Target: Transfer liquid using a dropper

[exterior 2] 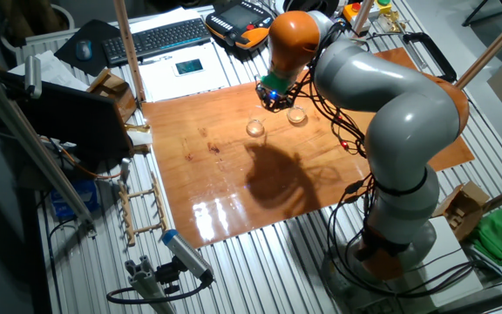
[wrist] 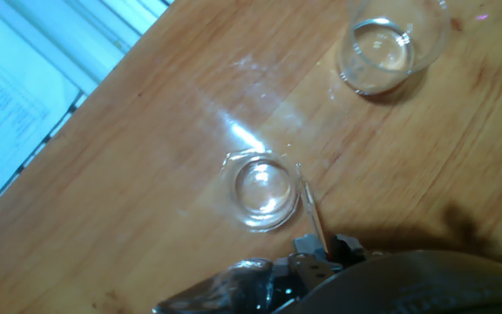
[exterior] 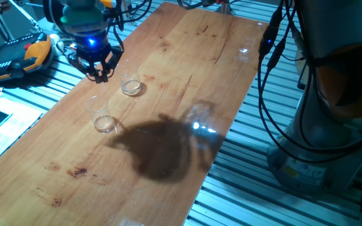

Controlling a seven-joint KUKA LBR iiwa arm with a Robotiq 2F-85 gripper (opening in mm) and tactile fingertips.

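Hand view: the fingers (wrist: 316,262) are mostly cut off at the bottom edge, closed on the dropper (wrist: 310,209), whose clear tip is seen just right of a shallow glass (wrist: 262,189); its bulb is hidden. Any liquid is hard to make out. The arm is bent low over the tabletop (exterior: 187,75), upper left.

Warm orange-brown wooden tabletop (exterior: 187,56) with darker grain streaks; two clear, colourless glass tumblers (exterior: 131,85) (exterior: 101,116); black gripper (exterior: 99,75) under a blue glowing light.

Grey arm (exterior 2: 390,96), orange joints, black fingers (exterior: 99,70)
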